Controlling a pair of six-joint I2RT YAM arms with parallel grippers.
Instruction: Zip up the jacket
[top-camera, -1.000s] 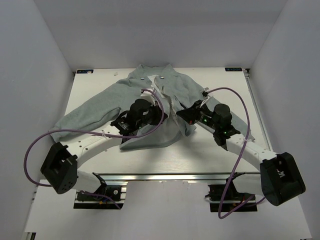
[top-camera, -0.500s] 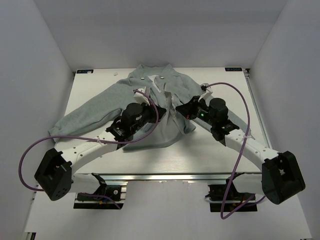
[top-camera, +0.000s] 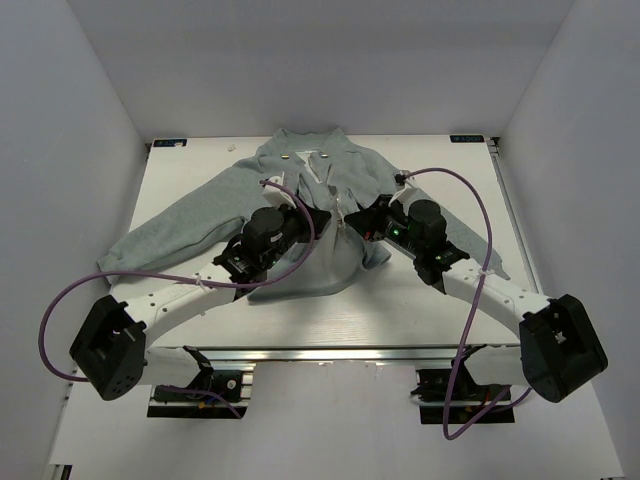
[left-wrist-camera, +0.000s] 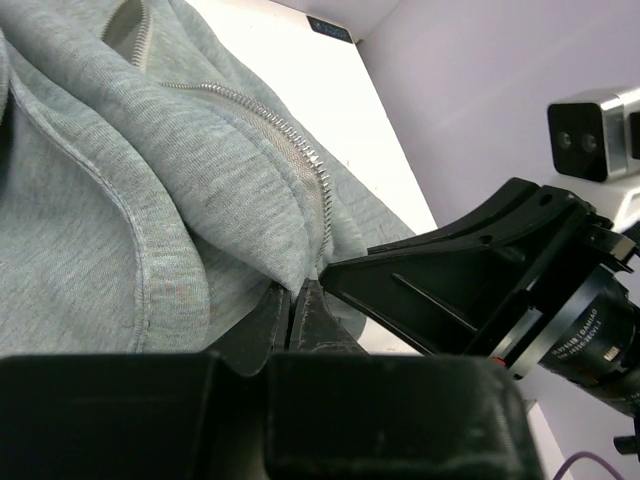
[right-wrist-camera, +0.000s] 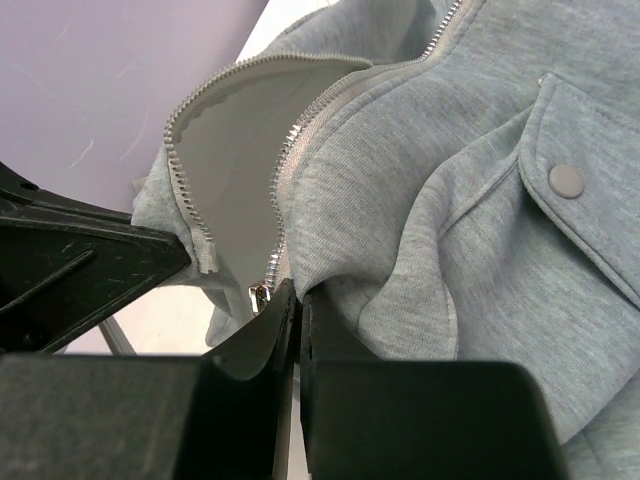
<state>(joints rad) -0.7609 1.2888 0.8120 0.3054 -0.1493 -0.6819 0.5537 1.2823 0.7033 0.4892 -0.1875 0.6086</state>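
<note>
While the left tool (left-wrist-camera: 297, 300) pinches one zipper edge of the jacket (left-wrist-camera: 120, 200) and the right tool (right-wrist-camera: 298, 300) grips the other beside the slider (right-wrist-camera: 260, 293), the hems bunched between them above the worktop (top-camera: 330, 320) should be brought level so the pin seats.

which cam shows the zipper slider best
Right wrist view: the zipper slider of the jacket sits beside the shut right gripper, with both tooth rows open above it. Left wrist view shows one tooth row, no slider. Top view: too small to tell.
</note>
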